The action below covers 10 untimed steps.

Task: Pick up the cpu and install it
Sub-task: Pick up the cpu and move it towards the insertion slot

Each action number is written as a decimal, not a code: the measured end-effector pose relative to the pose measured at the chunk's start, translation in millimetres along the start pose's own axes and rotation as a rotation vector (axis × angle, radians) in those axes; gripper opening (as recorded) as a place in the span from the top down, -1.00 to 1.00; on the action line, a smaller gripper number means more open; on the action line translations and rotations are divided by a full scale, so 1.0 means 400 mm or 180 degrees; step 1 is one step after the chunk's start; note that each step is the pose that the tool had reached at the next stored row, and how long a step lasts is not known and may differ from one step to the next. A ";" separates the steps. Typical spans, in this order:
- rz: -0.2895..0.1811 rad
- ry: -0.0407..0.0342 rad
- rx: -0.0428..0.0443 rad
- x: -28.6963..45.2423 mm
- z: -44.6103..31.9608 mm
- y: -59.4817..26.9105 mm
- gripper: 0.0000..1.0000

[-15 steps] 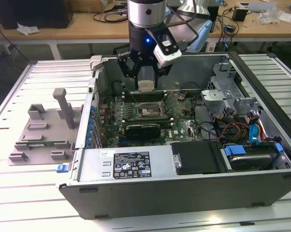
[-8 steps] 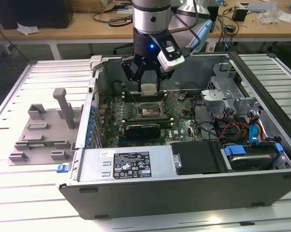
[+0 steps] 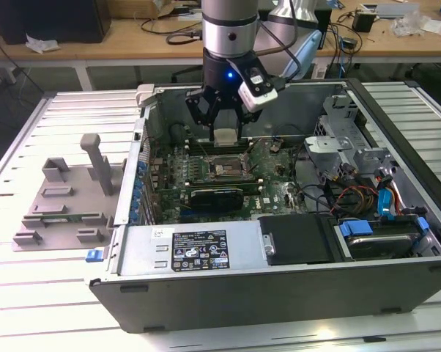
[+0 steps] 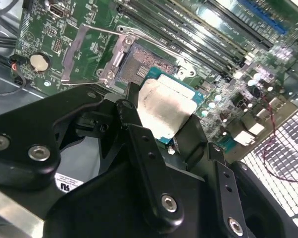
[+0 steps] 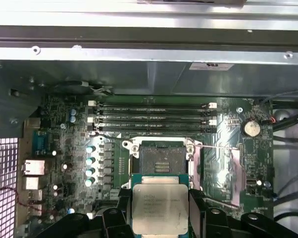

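Observation:
The cpu [image 5: 159, 208], a small flat square chip with a pale silver top, sits between the black fingers of my gripper [image 5: 160, 210], which is shut on its two sides. In the exterior view the cpu [image 3: 225, 136] hangs inside the open computer case [image 3: 294, 290], a short way above the motherboard. Just below and beyond it lies the open socket [image 5: 162, 159], a dark square with a metal frame [image 4: 97, 54] swung back. In the second wrist view the cpu [image 4: 164, 110] hovers near the socket's [image 4: 149, 62] edge, apart from it.
Memory sticks [image 5: 151, 115] run in rows behind the socket. A grey plastic tray [image 3: 63, 194] with upright posts lies on the slatted table on the exterior view's left. Drive bays and cables [image 3: 367, 191] crowd the case on the exterior view's right. The case walls hem in the arm.

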<state>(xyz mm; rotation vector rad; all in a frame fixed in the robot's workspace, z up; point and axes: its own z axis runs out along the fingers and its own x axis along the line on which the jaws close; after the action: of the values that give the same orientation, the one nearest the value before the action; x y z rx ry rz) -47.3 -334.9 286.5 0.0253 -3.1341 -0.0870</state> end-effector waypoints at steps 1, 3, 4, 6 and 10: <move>-0.0005 0.0001 0.0001 0.000 0.006 0.004 -0.09; -0.0007 0.0001 0.0000 0.000 0.009 0.006 -0.09; -0.0007 0.0002 0.0001 0.000 0.009 0.006 -0.09; -0.0007 0.0003 0.0000 0.000 0.009 0.006 -0.09; -0.0007 0.0005 0.0000 0.000 0.009 0.006 -0.09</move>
<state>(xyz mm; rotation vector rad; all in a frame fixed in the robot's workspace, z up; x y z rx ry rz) -47.3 -332.1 283.2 0.0288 -3.1325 -0.0868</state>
